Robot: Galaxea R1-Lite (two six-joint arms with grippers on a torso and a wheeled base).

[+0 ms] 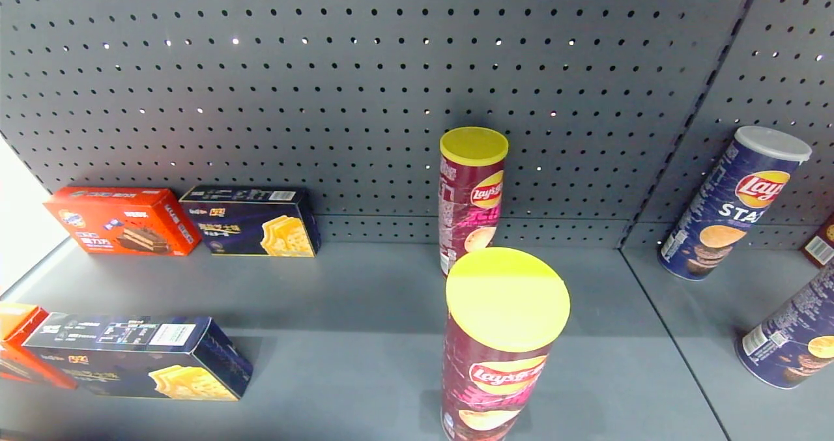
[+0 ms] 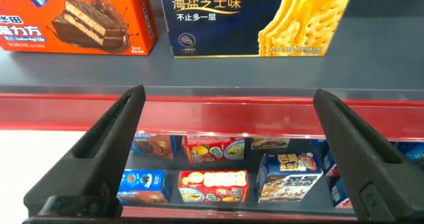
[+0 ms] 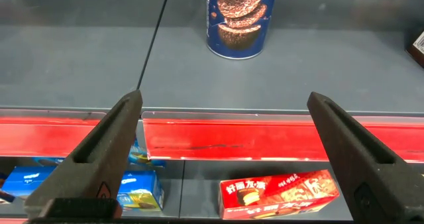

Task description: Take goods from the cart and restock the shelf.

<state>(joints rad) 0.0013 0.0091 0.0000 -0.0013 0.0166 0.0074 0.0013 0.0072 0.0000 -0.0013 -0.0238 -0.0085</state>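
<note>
On the shelf (image 1: 365, 298), the front maroon can (image 1: 505, 343) stands upright, with the rear maroon can (image 1: 472, 193) at its 12 o'clock, an orange box (image 1: 124, 223) toward 10 and blue cans (image 1: 733, 203) toward 2. The left end effector (image 2: 228, 95) is spread and empty, facing the cracker box (image 2: 258, 22). The right end effector (image 3: 225, 97) is also spread and empty, facing a blue can (image 3: 238, 22).

The grey metal shelf (image 1: 365, 284) carries two maroon cardboard crisp tubes with yellow plastic lids: a rear maroon tube (image 1: 470, 200) and a front maroon tube (image 1: 498, 363). There are two dark blue crisp tubes, a grey-lidded blue tube (image 1: 730, 206) and a cropped blue tube (image 1: 791, 346). Two navy cardboard cracker boxes: a rear navy box (image 1: 251, 223) and a front navy box (image 1: 137, 356). Two orange cardboard cake boxes: a rear orange box (image 1: 120, 223) and a front orange box (image 1: 19, 324), partly cut off. One brown box corner (image 1: 822, 244) shows at the far right. Beneath the shelf lie several red cartons (image 3: 278, 194) and blue packets (image 3: 140, 191), too hidden to count.
</note>
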